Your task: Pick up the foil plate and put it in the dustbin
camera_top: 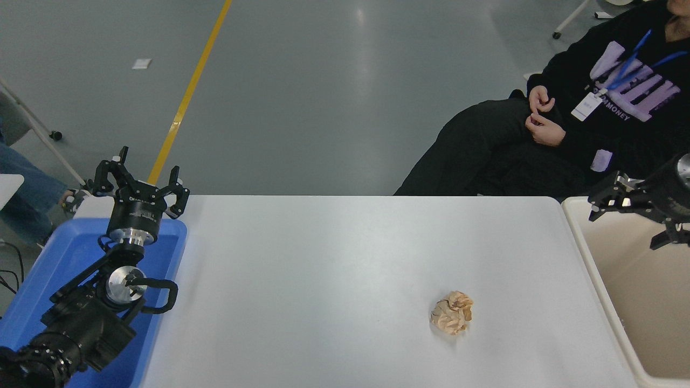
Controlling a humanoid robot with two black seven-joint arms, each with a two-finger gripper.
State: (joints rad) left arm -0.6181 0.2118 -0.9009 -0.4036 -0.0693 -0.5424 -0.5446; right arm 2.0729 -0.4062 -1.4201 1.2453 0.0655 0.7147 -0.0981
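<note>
The foil plate is not in view anywhere on the table. The cream dustbin [644, 307] stands at the table's right end, its inside only partly in view. My right gripper [626, 224] comes in from the right edge and hangs above the dustbin's far left corner, open and empty. My left gripper [146, 168] is parked at the lower left above the blue tray [64, 258], open and empty.
A small crumpled tan paper ball [452, 312] lies on the white table [334, 269] to the right of the middle. A person in black [587, 129] sits beyond the far right corner, hands in the lap.
</note>
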